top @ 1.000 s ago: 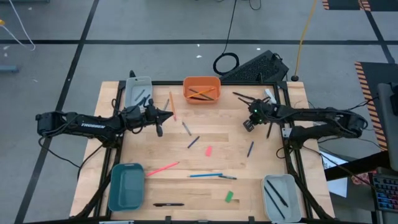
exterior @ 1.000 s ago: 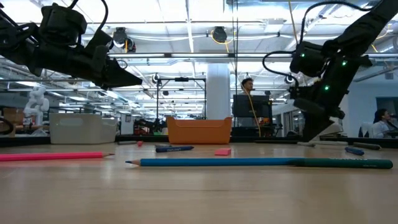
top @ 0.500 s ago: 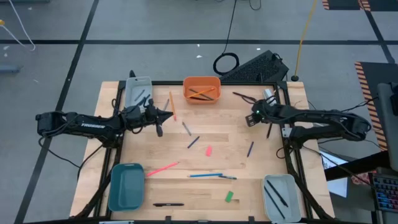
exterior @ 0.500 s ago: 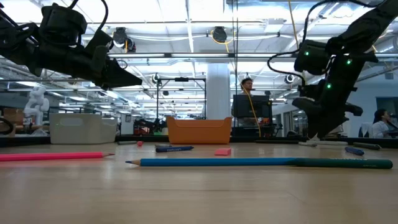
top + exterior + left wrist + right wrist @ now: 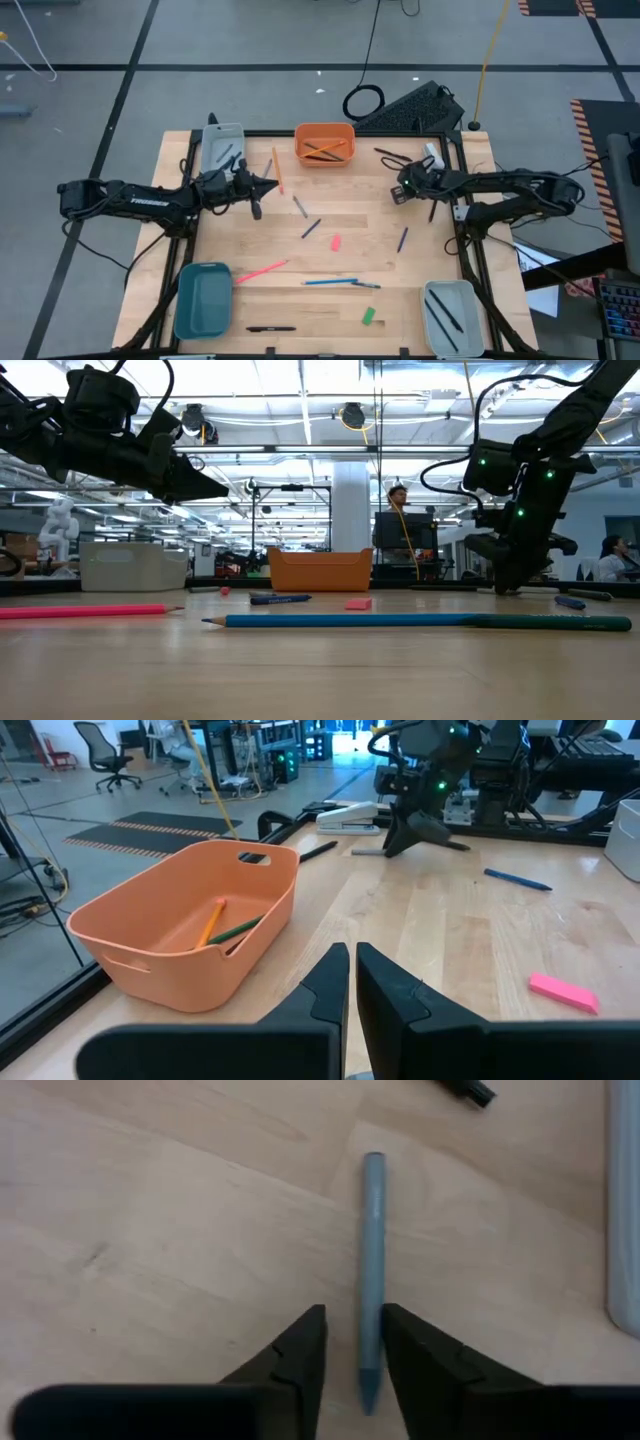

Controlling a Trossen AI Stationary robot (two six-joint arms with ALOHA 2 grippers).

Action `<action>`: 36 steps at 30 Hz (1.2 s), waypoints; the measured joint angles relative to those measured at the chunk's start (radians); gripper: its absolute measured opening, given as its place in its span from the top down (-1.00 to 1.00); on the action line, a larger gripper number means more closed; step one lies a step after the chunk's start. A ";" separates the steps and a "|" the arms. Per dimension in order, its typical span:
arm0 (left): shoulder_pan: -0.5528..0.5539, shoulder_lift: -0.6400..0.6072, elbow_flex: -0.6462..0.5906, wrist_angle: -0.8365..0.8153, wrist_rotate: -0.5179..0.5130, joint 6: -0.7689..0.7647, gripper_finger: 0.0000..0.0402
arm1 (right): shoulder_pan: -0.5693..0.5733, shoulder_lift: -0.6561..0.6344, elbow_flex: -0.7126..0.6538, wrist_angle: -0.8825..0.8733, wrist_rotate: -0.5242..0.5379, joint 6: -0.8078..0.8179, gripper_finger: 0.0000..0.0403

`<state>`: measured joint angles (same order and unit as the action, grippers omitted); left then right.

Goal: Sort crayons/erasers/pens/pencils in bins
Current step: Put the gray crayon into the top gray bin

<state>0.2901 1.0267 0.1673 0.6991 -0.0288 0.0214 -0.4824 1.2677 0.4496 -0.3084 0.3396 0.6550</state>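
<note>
Grey crayon (image 5: 371,1270) now sits between my right gripper (image 5: 352,1355) fingers, spread, just lowered at right-centre; pinch comes next.

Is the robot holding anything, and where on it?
Nothing yet. The right end effector is open around one end of a grey stick lying flat; the left end effector is shut and empty.

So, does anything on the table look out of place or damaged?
Nothing looks damaged or spilled. Only the teal bin stands empty, while the pink pencil and pink eraser lie loose on the table.
</note>
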 joint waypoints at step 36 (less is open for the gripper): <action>-0.051 0.189 0.189 0.006 0.127 -0.317 0.30 | 0.192 -0.074 -0.004 0.916 -0.450 -0.403 0.88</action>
<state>0.2389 1.2152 0.3560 0.7052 0.0980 -0.2953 -0.2901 1.1938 0.4458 0.6075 -0.1104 0.2517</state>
